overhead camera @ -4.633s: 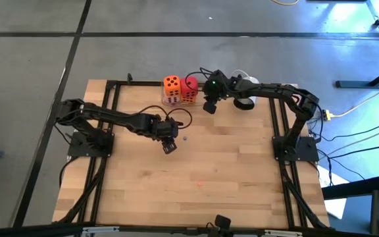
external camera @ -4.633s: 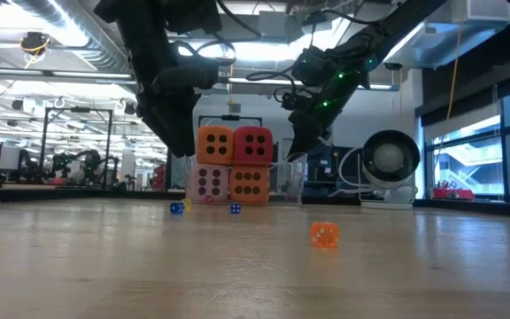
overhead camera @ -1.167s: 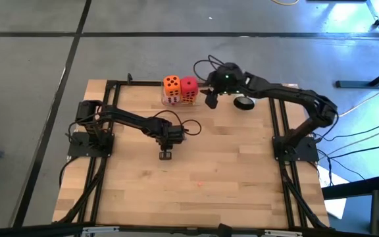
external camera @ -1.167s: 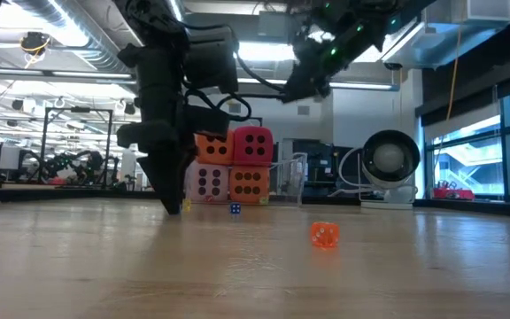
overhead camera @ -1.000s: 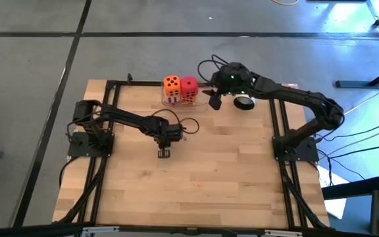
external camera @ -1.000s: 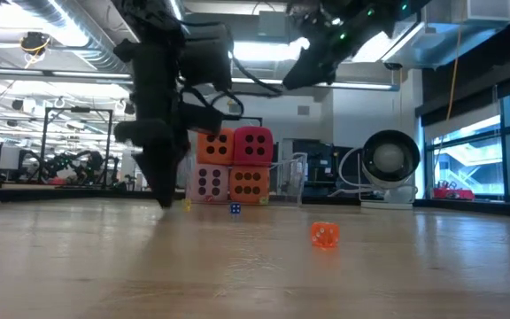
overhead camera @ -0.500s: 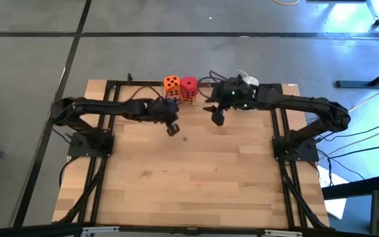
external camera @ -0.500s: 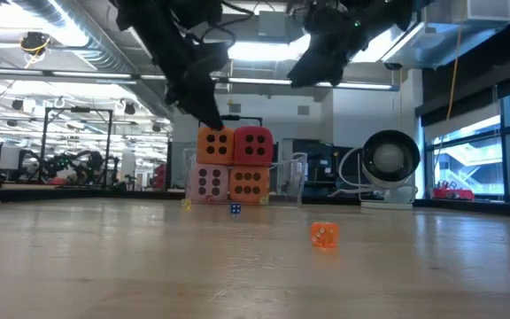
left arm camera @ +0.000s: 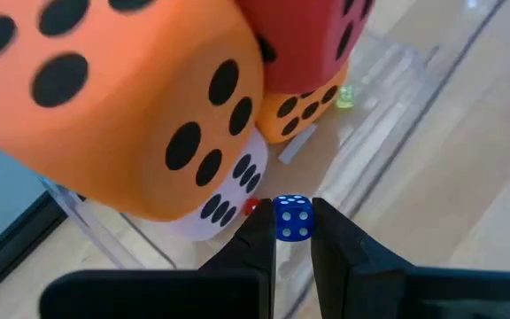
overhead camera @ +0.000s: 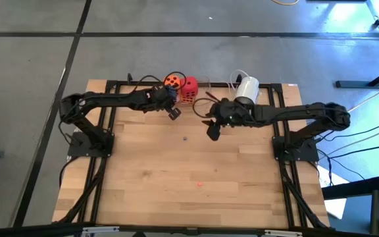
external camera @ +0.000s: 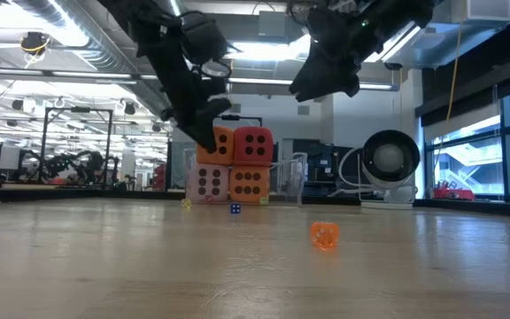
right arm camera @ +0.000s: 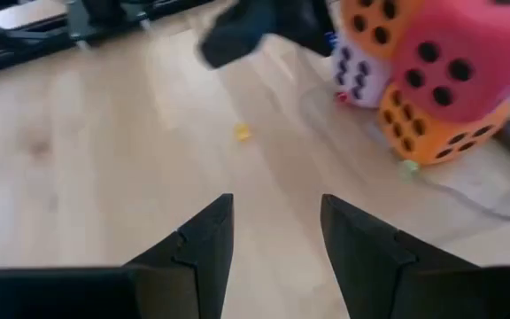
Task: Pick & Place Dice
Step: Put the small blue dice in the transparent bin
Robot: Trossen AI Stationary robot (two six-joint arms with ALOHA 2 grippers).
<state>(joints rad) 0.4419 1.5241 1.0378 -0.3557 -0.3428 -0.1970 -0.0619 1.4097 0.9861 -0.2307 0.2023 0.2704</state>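
Up at the table's twelve o'clock edge, four foam dice (external camera: 230,166) with dark pips sit stacked two on two inside a clear plastic box (external camera: 286,182). Just beside them at seven o'clock, the left gripper (overhead camera: 174,113) pinches a tiny blue die (left arm camera: 292,218) between its fingers. Toward four o'clock of the stack, the right gripper (overhead camera: 212,132) hovers with fingers spread, holding nothing.

Light came from long ceiling strips (external camera: 264,53) in the room behind, and daylight entered through the windows (external camera: 494,142) at the far right. The bench (overhead camera: 196,164) was evenly and brightly lit from above, with only faint shadows under the arms. In the low view the arms stood as dark backlit shapes. The nearest orange die (left arm camera: 104,97) was soft and blurred in the left wrist view. The right wrist view was hazy throughout.
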